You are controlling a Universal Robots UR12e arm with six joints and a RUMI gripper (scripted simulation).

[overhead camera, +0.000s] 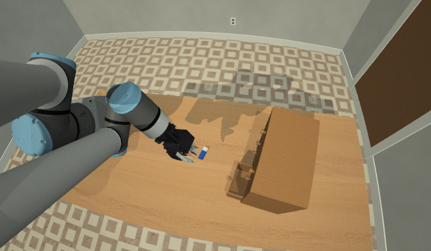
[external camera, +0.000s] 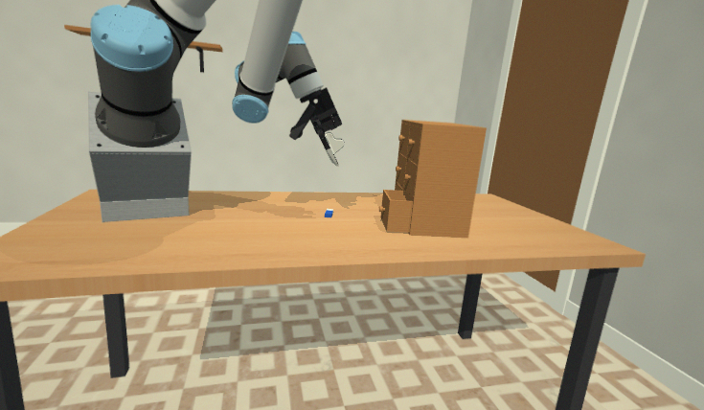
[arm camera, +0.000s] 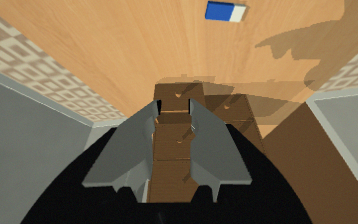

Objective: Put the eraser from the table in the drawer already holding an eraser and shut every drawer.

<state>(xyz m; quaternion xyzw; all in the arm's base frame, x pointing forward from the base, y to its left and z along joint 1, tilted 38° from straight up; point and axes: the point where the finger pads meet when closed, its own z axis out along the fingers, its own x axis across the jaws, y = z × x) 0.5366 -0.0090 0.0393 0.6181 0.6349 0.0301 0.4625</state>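
Note:
The blue and white eraser [overhead camera: 202,153] [external camera: 329,213] [arm camera: 224,11] lies flat on the table in front of the chest. The wooden chest [overhead camera: 285,155] [external camera: 441,183] [arm camera: 172,180] stands upright. Its bottom drawer [overhead camera: 234,196] [external camera: 398,216] [arm camera: 165,100] nearest the exterior camera is pulled well out; the other drawers look shut. A brownish patch or thing shows inside the open drawer; I cannot tell which, and no other eraser is recognisable. My gripper [overhead camera: 194,156] [external camera: 338,155] [arm camera: 174,100] is partly open and empty, tilted towards the chest, well above the table and the eraser.
The arm's base [external camera: 140,175] stands at the other end of the table [overhead camera: 166,187] [external camera: 272,244]. Several small knobs stick out from the chest's front, and one from the open drawer. Walls and a brown door [overhead camera: 400,77] [external camera: 562,126] lie beyond the table.

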